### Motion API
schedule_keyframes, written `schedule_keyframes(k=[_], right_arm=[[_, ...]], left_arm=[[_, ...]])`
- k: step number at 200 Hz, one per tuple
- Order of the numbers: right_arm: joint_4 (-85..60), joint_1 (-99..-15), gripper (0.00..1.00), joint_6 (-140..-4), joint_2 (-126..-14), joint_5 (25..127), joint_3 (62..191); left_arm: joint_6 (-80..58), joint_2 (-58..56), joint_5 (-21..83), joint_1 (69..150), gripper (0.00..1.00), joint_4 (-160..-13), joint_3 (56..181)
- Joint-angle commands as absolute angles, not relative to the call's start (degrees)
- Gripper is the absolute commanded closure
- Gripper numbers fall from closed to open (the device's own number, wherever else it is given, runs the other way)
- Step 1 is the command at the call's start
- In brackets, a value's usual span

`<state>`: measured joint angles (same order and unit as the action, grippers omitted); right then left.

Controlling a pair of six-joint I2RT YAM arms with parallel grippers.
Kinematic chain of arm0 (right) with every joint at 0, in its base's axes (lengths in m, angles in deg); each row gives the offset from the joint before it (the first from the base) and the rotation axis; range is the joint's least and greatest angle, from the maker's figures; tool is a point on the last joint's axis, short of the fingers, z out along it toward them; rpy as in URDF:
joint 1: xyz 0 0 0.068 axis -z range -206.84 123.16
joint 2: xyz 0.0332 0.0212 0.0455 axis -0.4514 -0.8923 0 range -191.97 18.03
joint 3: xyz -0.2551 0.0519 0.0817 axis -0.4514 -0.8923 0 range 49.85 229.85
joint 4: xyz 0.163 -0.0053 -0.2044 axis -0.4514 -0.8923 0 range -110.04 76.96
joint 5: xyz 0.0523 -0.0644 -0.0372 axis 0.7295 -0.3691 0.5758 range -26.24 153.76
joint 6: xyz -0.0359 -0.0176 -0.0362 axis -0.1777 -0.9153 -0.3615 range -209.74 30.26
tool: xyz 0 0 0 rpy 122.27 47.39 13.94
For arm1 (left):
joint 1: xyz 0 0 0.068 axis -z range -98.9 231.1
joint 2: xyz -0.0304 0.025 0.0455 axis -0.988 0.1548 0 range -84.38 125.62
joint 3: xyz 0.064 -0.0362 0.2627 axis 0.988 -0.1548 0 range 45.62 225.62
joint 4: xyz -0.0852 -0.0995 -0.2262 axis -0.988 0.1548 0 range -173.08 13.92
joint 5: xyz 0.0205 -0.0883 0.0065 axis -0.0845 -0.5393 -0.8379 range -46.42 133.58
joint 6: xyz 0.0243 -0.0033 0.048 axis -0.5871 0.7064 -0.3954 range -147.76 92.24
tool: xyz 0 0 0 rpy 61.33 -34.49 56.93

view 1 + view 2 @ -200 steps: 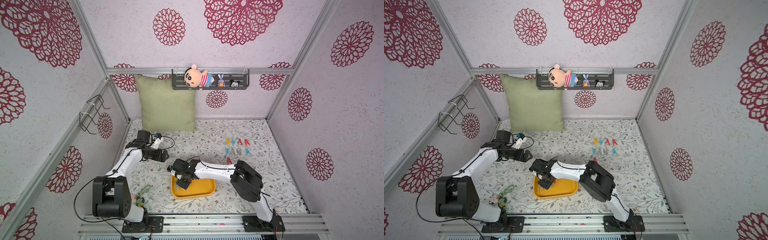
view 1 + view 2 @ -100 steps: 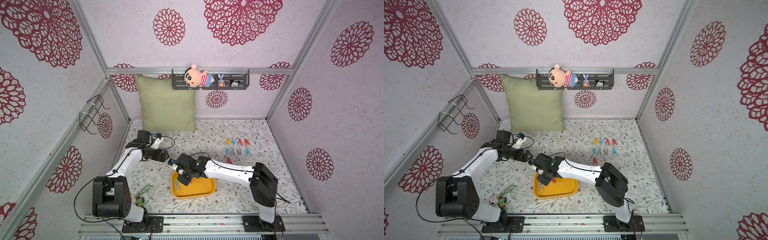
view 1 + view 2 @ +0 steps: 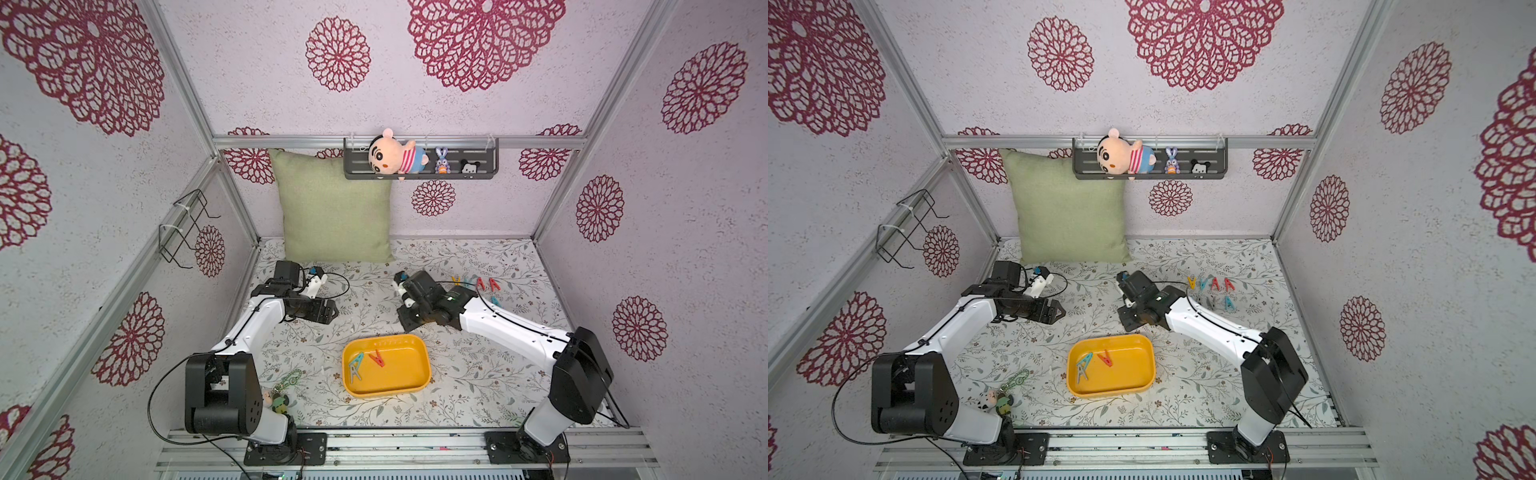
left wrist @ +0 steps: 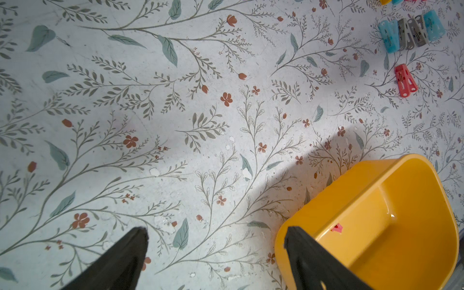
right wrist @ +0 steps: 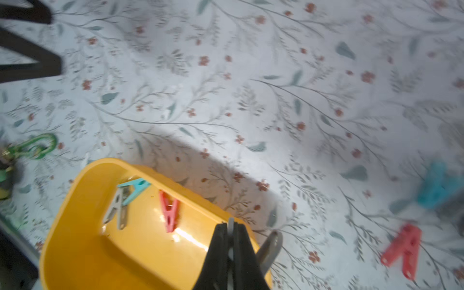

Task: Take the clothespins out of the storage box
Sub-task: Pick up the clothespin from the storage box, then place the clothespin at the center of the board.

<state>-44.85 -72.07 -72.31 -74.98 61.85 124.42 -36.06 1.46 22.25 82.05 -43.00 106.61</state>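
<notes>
The yellow storage box (image 3: 405, 376) (image 3: 1127, 376) sits near the table's front middle. Inside lie a teal clothespin (image 5: 135, 188), a grey one (image 5: 116, 209) and a red one (image 5: 169, 212). My right gripper (image 5: 229, 226) is shut on a grey clothespin (image 5: 270, 247), held just above and behind the box's far rim (image 5: 190, 198). In both top views that gripper (image 3: 409, 320) (image 3: 1129, 320) hides the held pin. Several clothespins (image 3: 481, 284) (image 3: 1215, 284) lie in rows at the back right. My left gripper (image 4: 215, 229) (image 3: 332, 309) stands open and empty, left of the box (image 4: 401, 226).
A green cushion (image 3: 334, 208) leans on the back wall beneath a dark shelf (image 3: 473, 176) holding small toys. A green-chained keychain (image 3: 286, 386) lies by the left arm's base. A wire rack (image 3: 185, 228) hangs on the left wall. More loose pins (image 4: 404, 80) lie beyond the box.
My right arm has lifted out of the box and swung back and to the right, gripper still shut on the grey clothespin. The left arm has not moved.
</notes>
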Motion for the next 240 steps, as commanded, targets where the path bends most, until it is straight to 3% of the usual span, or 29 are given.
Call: schedule_keyframes(k=[1,59,104,240], right_arm=[[-48.7,-66.5,1.0,-67.56,-70.44,59.46,120.63],[-47.41,-49.27,1.0,-67.47,-65.99,61.44,111.32],[-48.46,-42.5,1.0,-71.01,-69.9,59.71,112.11],[-44.05,-40.45,1.0,-77.49,-84.36,63.4,115.17]], left_arm=[[-36.11,1.47,21.65,81.62,0.06,-43.44,106.61],[-36.1,1.31,21.51,81.62,0.06,-43.34,106.57],[-36.06,1.13,21.43,81.64,0.06,-43.38,106.54],[-36.09,0.7,21.16,81.62,0.06,-43.29,106.61]])
